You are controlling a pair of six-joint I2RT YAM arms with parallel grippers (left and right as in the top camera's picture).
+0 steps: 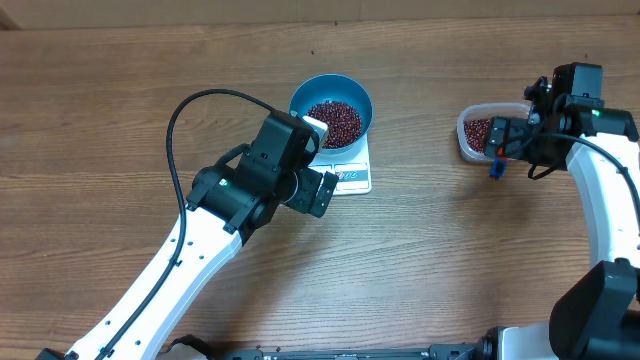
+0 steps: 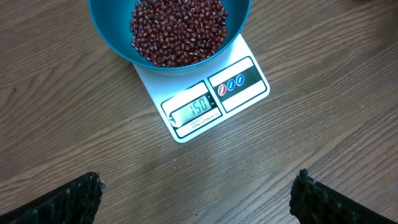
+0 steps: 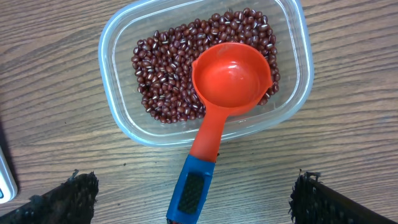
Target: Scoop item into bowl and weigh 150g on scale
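over the table centre, bowl: the blue bowl (image 1: 297, 108) sits on the white scale (image 1: 356, 180), so its load is being weighed; beans (image 1: 334, 122) cover its bottom.
far right, tub: a clear tub (image 1: 463, 135) holds the remaining beans, well apart from the scale; the scoop (image 1: 495, 167) lies with its blue handle over the tub's near rim.
left wrist, display: the display (image 2: 196, 109) reads 150, matching the target, so i judge the weighing done.
left wrist, fingers: the left gripper (image 2: 199, 208) hangs on the near side of the scale, fingers (image 2: 74, 199) spread wide and holding nothing, clear of the scale so nothing presses on it.
right wrist, scoop: the red cup is empty and rests on the beans in the tub, likely set down because no more is needed.
right wrist, fingers: the right gripper (image 3: 196, 208) has its fingers (image 3: 68, 199) spread either side of the handle, not touching it.
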